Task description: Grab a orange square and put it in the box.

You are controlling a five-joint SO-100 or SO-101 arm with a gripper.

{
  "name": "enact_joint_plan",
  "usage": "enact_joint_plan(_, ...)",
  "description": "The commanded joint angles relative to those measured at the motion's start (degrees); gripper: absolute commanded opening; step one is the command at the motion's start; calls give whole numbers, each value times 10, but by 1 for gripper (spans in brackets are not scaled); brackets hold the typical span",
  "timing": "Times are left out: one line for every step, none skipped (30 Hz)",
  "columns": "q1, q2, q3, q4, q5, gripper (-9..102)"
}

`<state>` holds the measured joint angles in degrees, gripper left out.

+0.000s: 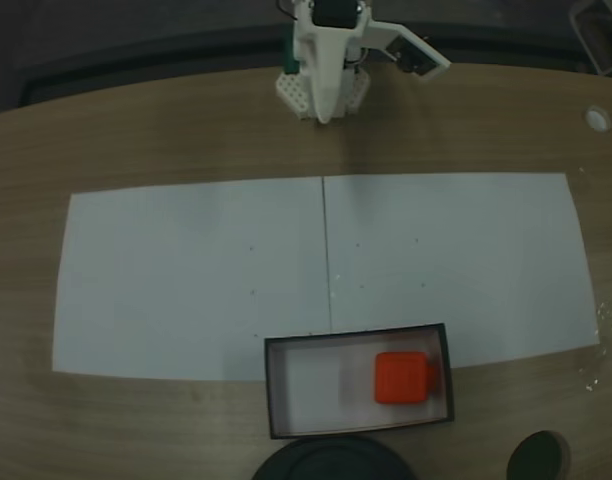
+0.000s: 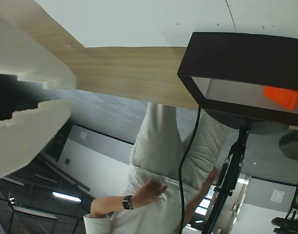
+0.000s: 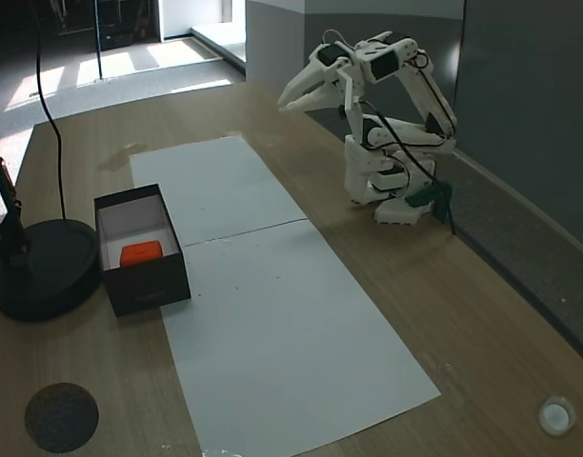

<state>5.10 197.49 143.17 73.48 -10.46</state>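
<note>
The orange square [image 1: 399, 378] lies on the pale floor of the box [image 1: 270, 392], in its right half in a fixed view. It also shows inside the dark-walled box [image 3: 149, 286] and as an orange corner [image 2: 284, 97] behind the box wall [image 2: 236, 58] in the wrist view. My gripper [image 3: 290, 105] is folded back over the arm's base, raised and far from the box, fingers slightly apart with nothing between them. It points down the table [image 1: 326, 112], and its white fingers [image 2: 37, 126] fill the wrist view's left edge.
Two white paper sheets [image 1: 206, 270] cover the middle of the wooden table. A black round stand base [image 3: 39, 267] sits right beside the box. A dark disc [image 3: 61, 416] and a small white cap [image 3: 555, 415] lie near the table's edges. A person [image 2: 158, 195] stands beyond the table.
</note>
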Motion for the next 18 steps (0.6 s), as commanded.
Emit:
enact_joint_plan(3, 21, 25, -25, 2, 0)
enact_joint_plan(1, 17, 39, -31, 2, 0)
enact_joint_plan(1, 16, 55, -40, 2, 0)
enact_joint_plan(0, 16, 77, -52, 2, 0)
enact_joint_plan(-1, 15, 103, -65, 2, 0)
enact_joint_plan(-2, 15, 132, -80, 2, 0)
enact_joint_plan(-2, 15, 165, -98, 2, 0)
enact_joint_plan(-2, 15, 203, -119, 2, 0)
enact_joint_plan(-2, 15, 242, -137, 2, 0)
enact_joint_plan(-2, 15, 279, -152, 2, 0)
enact_joint_plan(-2, 15, 310, -161, 2, 0)
enact_joint_plan(-3, 15, 335, -162, 2, 0)
enact_joint_plan(-3, 15, 337, -156, 4, 0)
enact_joint_plan(-5, 14, 327, -138, 17, 0)
enact_joint_plan(-17, 14, 316, -104, 43, 0)
enact_joint_plan(-33, 14, 304, -62, 72, 0)
enact_joint_plan(-54, 15, 294, -15, 93, 0)
enact_joint_plan(-72, 15, 287, 11, 104, 0)
